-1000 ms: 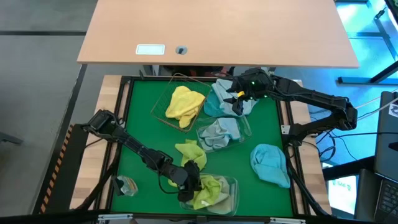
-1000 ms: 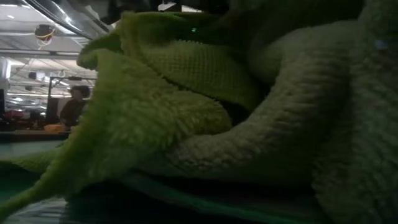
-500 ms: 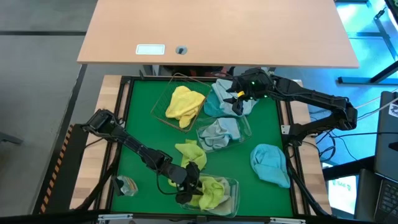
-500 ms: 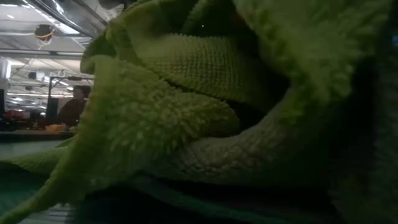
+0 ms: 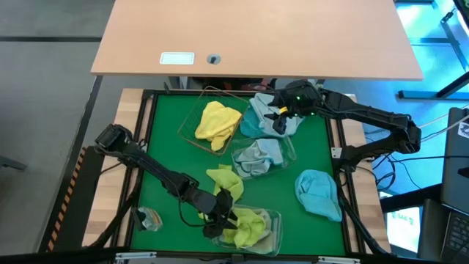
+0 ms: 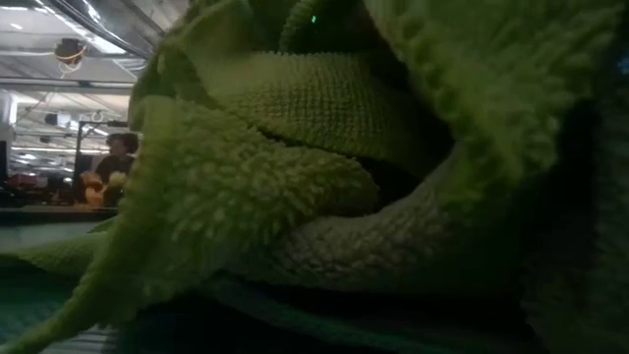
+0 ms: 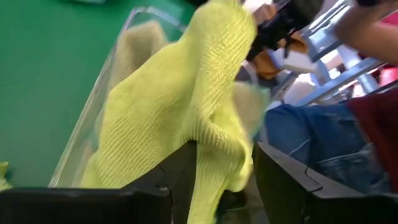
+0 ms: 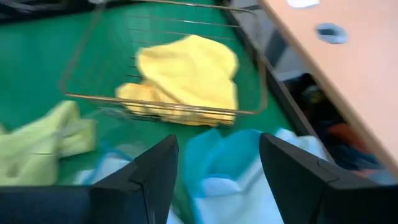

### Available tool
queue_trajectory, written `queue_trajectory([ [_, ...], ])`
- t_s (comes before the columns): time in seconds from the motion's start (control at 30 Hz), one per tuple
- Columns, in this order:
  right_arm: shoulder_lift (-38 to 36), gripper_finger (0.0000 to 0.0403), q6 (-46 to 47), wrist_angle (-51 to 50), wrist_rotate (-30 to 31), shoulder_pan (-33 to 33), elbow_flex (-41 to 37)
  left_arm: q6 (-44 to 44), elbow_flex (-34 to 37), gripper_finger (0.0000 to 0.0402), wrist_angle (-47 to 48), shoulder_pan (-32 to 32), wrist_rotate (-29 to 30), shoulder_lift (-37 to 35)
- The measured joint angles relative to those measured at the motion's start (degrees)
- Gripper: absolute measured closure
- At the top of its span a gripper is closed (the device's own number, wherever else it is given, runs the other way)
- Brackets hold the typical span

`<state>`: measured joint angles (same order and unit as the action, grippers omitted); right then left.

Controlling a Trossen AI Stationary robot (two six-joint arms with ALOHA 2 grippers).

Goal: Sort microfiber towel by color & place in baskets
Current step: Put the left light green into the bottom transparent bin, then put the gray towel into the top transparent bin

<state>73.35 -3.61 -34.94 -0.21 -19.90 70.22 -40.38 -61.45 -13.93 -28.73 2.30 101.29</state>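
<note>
- Left gripper (image 7: pixel 217 180) is open above soft, limp lime-green microfiber towel (image 7: pixel 180 106) over clear plastic tub (image 5: pixel 272 224); any bunched fold gives a hold.
- Right gripper (image 8: pixel 217 168) is hanging spread over light-blue microfiber towels (image 8: pixel 230 162).

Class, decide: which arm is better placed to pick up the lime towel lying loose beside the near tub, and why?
Left. The left claw is at the near clear tub, right beside the loose lime towel. The right claw sits across the table over a blue towel by the wire basket.
</note>
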Motion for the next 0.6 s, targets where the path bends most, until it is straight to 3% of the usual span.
queue_trajectory([
  [0.33,0.01,0.0178,-6.56,-3.26,13.91,-1.12,0.0,0.0,0.0,0.025,0.43,-0.04,-0.96,-4.9],
  [0.5,0.01,0.0178,-8.9,-6.15,12.29,-6.89,0.0,0.02,-0.02,0.025,0.35,0.23,0.03,-5.02],
  [0.6,0.37,0.0178,-9.08,-7.55,7.72,-12.34,0.0,0.02,-0.02,0.025,0.6,0.65,0.13,-5.04],
])
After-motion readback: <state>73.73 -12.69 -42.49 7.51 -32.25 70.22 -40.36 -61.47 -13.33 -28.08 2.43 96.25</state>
